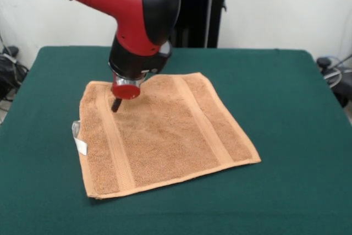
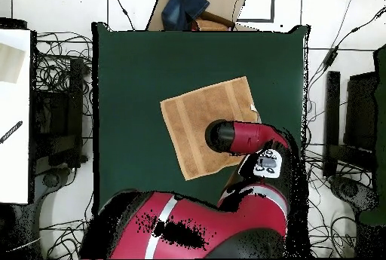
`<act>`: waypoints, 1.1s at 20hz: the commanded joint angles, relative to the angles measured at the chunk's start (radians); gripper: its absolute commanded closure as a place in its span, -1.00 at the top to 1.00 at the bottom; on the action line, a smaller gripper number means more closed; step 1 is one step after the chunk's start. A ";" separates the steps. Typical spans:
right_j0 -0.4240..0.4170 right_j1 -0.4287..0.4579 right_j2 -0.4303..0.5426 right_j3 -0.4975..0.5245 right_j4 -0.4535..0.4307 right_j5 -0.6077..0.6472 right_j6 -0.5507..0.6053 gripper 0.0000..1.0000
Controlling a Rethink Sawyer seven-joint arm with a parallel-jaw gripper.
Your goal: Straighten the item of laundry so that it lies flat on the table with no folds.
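The orange-tan towel (image 1: 165, 133) lies spread out on the dark green table (image 1: 286, 108), left of centre in the front view, turned at a slight angle. Its two woven bands run front to back. Its white loop tag (image 1: 78, 136) sticks out from the left edge. No clear fold shows. My gripper (image 1: 116, 104) points down at the towel's far left part, on or just above the cloth. In the overhead view the towel (image 2: 192, 125) lies right of the table's (image 2: 143, 68) centre, and the red arm (image 2: 249, 136) covers its lower right part and hides the gripper.
The black pedestal (image 1: 198, 9) stands behind the table. In the overhead view, a cardboard box with dark blue cloth (image 2: 197, 8) sits beyond the far edge. Cables and black stands (image 2: 60, 114) lie on both sides. A white board (image 2: 15, 114) is at the left.
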 commanded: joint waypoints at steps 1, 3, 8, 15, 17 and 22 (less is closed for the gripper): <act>0.010 0.066 0.085 0.070 0.027 -0.105 0.071 1.00; -0.003 0.081 0.095 0.067 0.027 -0.127 0.064 1.00; -0.038 0.080 0.105 0.070 0.015 -0.139 0.016 1.00; -0.087 0.054 0.112 0.096 -0.014 -0.151 -0.031 1.00; -0.088 0.038 0.113 0.107 -0.017 -0.142 -0.034 1.00; -0.088 -0.003 0.112 0.117 -0.020 -0.096 -0.050 1.00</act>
